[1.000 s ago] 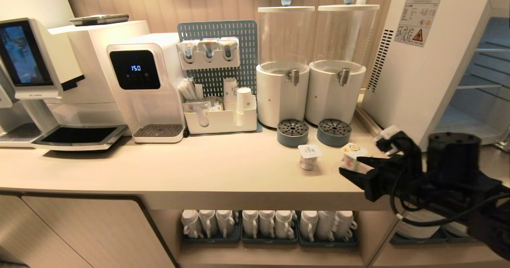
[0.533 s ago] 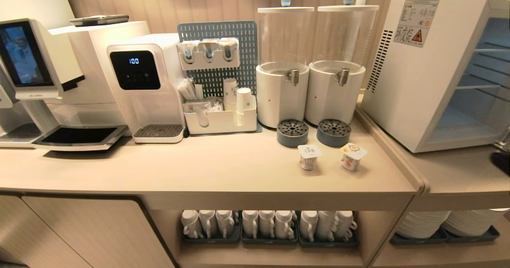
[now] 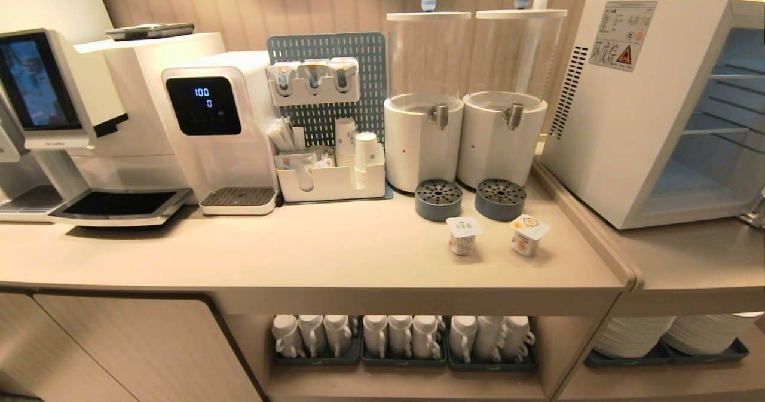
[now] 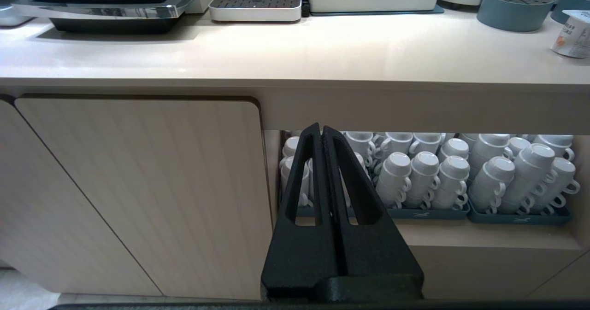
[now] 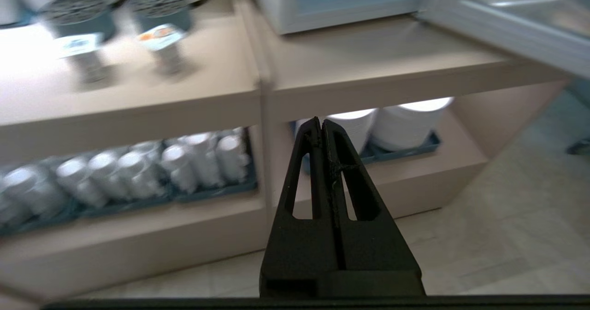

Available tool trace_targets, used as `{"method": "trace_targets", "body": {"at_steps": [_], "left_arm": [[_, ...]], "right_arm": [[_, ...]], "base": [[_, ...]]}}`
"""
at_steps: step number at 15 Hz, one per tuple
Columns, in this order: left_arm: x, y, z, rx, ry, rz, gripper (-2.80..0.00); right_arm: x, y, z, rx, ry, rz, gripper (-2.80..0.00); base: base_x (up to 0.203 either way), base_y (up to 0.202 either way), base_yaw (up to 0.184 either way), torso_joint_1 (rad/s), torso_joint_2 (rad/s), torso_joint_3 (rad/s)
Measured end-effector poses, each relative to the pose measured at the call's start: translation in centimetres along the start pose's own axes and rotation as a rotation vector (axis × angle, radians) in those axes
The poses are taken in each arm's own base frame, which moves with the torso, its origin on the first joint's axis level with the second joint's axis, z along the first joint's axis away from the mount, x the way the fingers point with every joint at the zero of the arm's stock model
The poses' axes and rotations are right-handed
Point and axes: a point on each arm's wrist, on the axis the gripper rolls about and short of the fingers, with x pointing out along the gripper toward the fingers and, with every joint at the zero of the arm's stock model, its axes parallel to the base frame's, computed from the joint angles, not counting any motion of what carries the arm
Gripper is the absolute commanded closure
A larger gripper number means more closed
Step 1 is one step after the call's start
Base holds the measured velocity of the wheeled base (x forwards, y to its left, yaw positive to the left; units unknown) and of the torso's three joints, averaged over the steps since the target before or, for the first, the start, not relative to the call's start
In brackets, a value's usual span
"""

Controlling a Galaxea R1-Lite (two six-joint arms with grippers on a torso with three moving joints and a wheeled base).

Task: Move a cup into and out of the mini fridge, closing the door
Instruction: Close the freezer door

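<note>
Meanwhile, both grippers' jaws are clenched and empty below the desk (image 3: 334,258), so the two cups (image 3: 464,235) near its right edge are risking staying outside the open mini fridge (image 3: 621,109)

We see head view high, facing down at counter (image 3: 311,252); both wrist views low, facing counter front, sharing mugs (image 4: 424,176) shelf.

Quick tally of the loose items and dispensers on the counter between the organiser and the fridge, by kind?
yogurt cups: 2
clear drink dispensers: 2
grey-blue drip trays: 2
Total: 6
</note>
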Motion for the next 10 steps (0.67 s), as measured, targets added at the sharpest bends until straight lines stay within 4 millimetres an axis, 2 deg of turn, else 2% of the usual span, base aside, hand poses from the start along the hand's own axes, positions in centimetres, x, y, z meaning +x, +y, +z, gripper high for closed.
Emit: {"method": "trace_targets", "body": {"at_steps": [2,5,7,10], "left_arm": [[0.0,0.0,0.0,0.0,0.0,0.0,0.0],[0.0,0.0,0.0,0.0,0.0,-0.001,0.0],[0.0,0.0,0.0,0.0,0.0,0.001,0.0],[0.0,0.0,0.0,0.0,0.0,0.0,0.0]], "right_arm": [[-1.8,0.6,-0.2,0.02,0.036,0.199,0.0],[-2.4,0.0,-0.5,0.034,0.037,0.505,0.0],[-2.2,-0.7,-1.4,0.048,0.033,0.532,0.0],[-1.8,-0.5,-4.8,0.086,-0.054,0.445,0.0]], "base": [[0.0,0.0,0.0,0.0,0.0,0.0],[0.0,0.0,0.0,0.0,0.0,0.0],[0.0,0.0,0.0,0.0,0.0,0.0],[0.0,0.0,0.0,0.0,0.0,0.0]]}}
